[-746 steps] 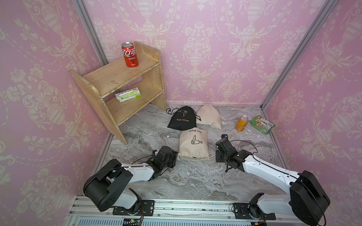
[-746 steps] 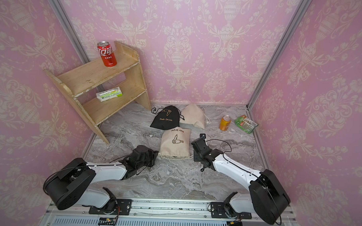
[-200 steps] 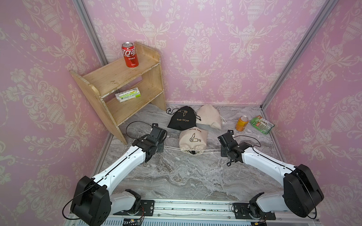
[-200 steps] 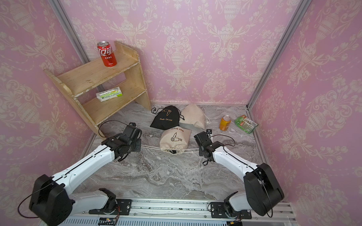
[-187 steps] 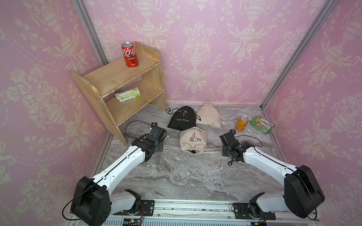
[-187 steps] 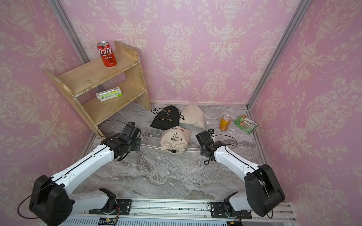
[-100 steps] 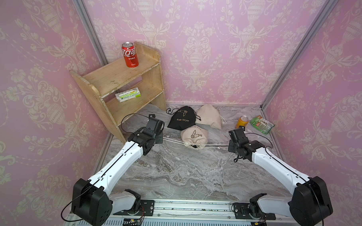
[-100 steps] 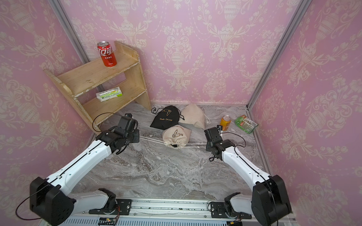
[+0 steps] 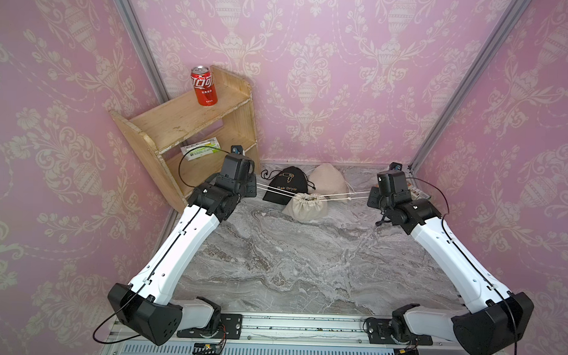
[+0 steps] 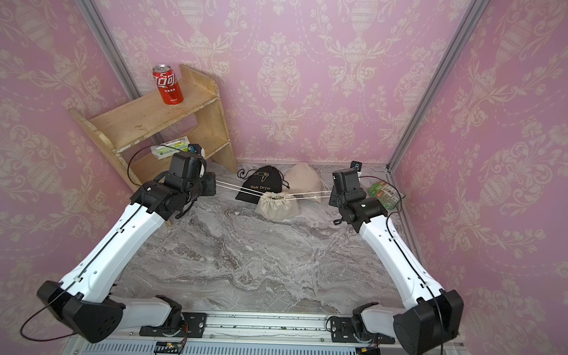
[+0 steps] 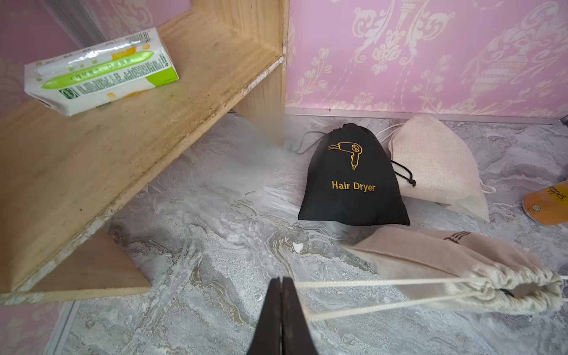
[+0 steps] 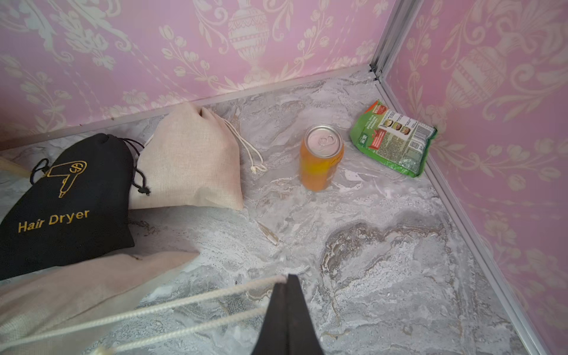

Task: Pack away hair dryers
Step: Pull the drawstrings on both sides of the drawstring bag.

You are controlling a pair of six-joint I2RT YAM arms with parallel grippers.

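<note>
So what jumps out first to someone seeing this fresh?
The beige pouch sits centre back, its drawstrings pulled taut between the left hand and right hand, both shut on them. A black pouch lies just behind, and a red can stands atop the wooden shelf.

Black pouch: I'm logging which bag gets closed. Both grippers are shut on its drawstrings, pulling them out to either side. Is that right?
Not the black pouch. The left gripper and right gripper are shut on the white drawstrings of the front beige pouch, pulling them out to either side. Both top views show the cords running to its gathered mouth.
</note>
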